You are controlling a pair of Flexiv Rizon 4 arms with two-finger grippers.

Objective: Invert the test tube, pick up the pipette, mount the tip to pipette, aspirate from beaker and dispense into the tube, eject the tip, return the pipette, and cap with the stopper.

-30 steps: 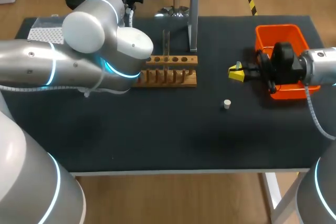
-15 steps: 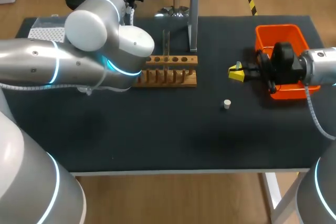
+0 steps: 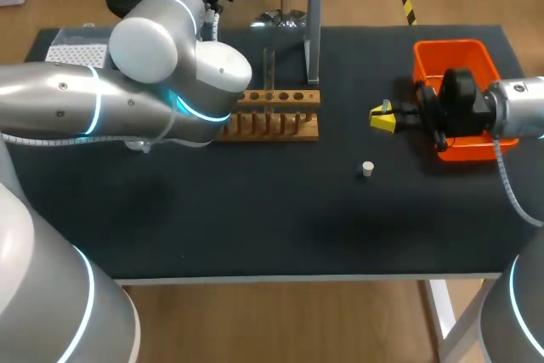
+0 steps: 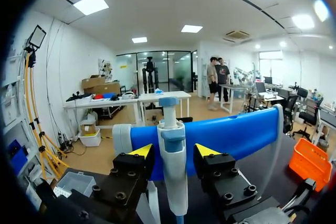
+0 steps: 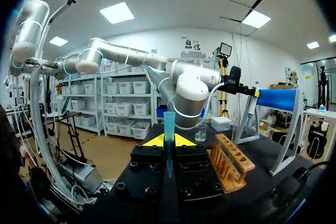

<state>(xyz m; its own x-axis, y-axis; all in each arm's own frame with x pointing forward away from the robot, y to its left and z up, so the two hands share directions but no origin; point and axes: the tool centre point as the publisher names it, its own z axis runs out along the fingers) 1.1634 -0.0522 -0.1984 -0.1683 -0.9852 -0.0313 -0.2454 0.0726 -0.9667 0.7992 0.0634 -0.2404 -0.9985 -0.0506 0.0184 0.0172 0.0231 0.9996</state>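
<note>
— Dark tabletop (image 3: 255, 210) carries which containers?
— An orange plastic bin (image 3: 435, 50) at the right side. My right arm's wrist covers its inside, so its contents can't be told. A wooden test tube rack (image 3: 276, 98) sits mid-table, with holes in its top bar. A small clear glass beaker (image 5: 200, 132) stands beyond the rack in the right wrist view; whether it holds liquid is hard to say. A white perforated tip box (image 3: 72, 54) is half hidden behind my left arm.
— And the claws?
— The right claw (image 3: 382, 116) is clamped on a translucent blue pipette tip (image 5: 169, 129), held upright, near the bin. The left claw (image 4: 174, 153) is hidden in the head view. Its wrist view shows the fingers apart, with a white and blue pipette (image 4: 173, 171) between them and thin gaps either side, hanging at the blue bar stand (image 4: 236, 132).
— Stopper?
— The small white stopper (image 3: 367, 168) lies alone on the tabletop, near the right claw
</note>
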